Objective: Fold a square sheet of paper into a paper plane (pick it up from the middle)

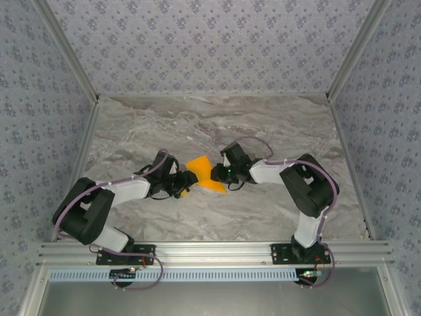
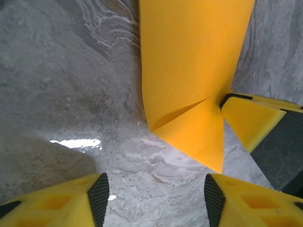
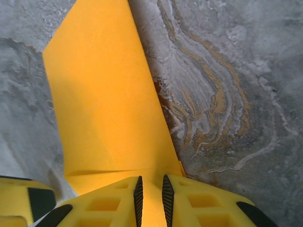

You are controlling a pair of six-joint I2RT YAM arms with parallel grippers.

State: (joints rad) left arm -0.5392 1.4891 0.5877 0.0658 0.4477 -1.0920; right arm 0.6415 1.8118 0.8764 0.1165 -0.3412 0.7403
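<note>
**Top view.** The sheet of paper lies partly folded near the middle of the bench, well clear of all four edges. The left gripper meets it from the left and the right gripper from the right.

**Left wrist view.** The left gripper has its jaws apart with bare bench between them, grasping nothing. The paper sits just ahead, a folded flap raised off the surface. A finger of the right gripper presses at the fold.

**Right wrist view.** The right gripper has its jaws slightly apart over the paper at the fold, with the rest spread flat on the bench beyond it.

**Judgement.** The step in hand appears to be setting a crease. The right gripper should hold as the anchor. The left should close squarely on the raised flap, close to the fold line, and press along it without dragging the sheet.

**Markings.** No brand, label or writing can be read.
</note>
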